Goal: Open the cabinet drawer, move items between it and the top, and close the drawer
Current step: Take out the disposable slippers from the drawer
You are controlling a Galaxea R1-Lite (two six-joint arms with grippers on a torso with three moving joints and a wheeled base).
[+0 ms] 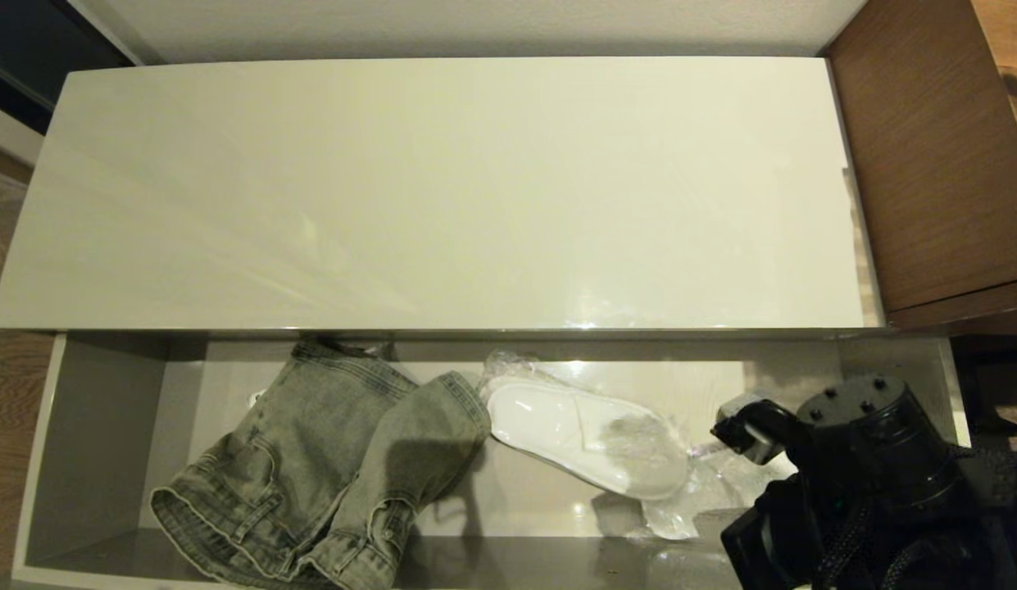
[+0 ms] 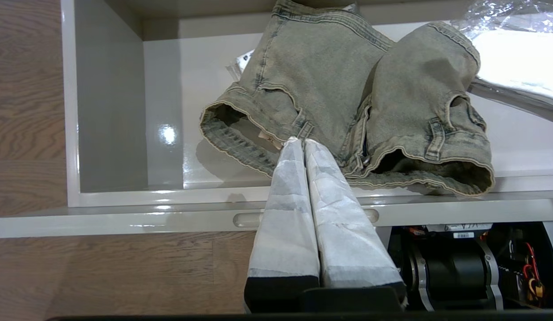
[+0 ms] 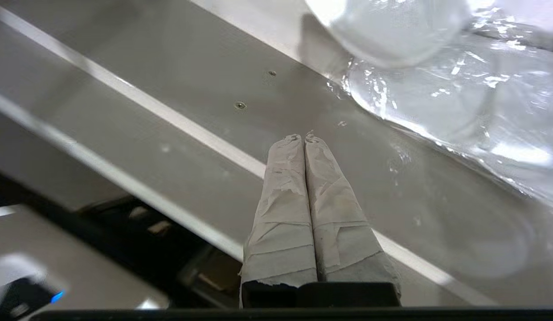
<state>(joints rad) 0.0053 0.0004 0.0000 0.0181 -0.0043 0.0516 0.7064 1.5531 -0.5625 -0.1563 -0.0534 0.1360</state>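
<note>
Looking like the cabinet drawer [image 1: 98, 426] is already pulled open with the denim garment [image 1: 328, 467] and wrapped slippers [image 1: 586, 438] inside, top [image 1: 442, 188] bare, and the right gripper [image 3: 304, 136] pinched shut on nothing above them, so moving and closing remain.

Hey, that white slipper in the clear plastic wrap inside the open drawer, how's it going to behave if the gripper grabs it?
The slipper looks flat and thin, so probably light and somewhat bendy. Its loose, crinkled plastic wrap spreads past the sole, so the fingers may pinch only film, which could slip or stretch. On the glossy drawer floor, a push would likely slide it.
</note>
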